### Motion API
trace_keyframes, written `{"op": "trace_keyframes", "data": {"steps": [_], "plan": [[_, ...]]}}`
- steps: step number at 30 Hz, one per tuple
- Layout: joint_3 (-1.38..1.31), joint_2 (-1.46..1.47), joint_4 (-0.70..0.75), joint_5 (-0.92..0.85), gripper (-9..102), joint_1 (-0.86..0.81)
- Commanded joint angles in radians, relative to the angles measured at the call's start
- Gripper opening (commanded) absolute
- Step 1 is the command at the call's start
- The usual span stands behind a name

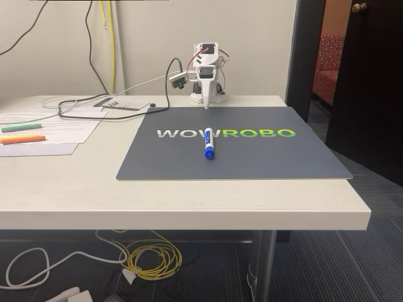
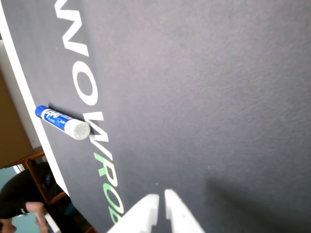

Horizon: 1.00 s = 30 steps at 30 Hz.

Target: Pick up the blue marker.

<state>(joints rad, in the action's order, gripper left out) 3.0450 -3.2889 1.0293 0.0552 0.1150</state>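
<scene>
Blue marker (image 1: 209, 148) lying on grey mat (image 1: 264, 157), just below the lettering. Gripper (image 2: 161, 196) fingers nearly closed, empty, well apart from marker.

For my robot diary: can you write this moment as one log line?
stage: before reach | blue marker: lying on mat, untouched | gripper: shut, away from marker

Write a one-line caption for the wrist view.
Shut gripper hovers over the mat, blue marker lying beyond.
</scene>
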Motion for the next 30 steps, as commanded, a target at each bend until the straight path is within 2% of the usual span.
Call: {"op": "trace_keyframes", "data": {"steps": [1, 8, 14, 18, 21, 30], "plan": [[-0.002, -0.061, -0.057, 0.081, 0, -0.014], [-0.020, -0.061, -0.199, -0.098, 0, 0.002], [-0.014, 0.011, -0.364, -0.146, 0, 0.035], [-0.135, 0.273, -0.495, -0.202, 0, 0.040], [-0.359, 0.557, -0.489, -0.264, 0, 0.044], [-0.663, 0.920, -0.548, -0.522, 0, 0.037]]}}
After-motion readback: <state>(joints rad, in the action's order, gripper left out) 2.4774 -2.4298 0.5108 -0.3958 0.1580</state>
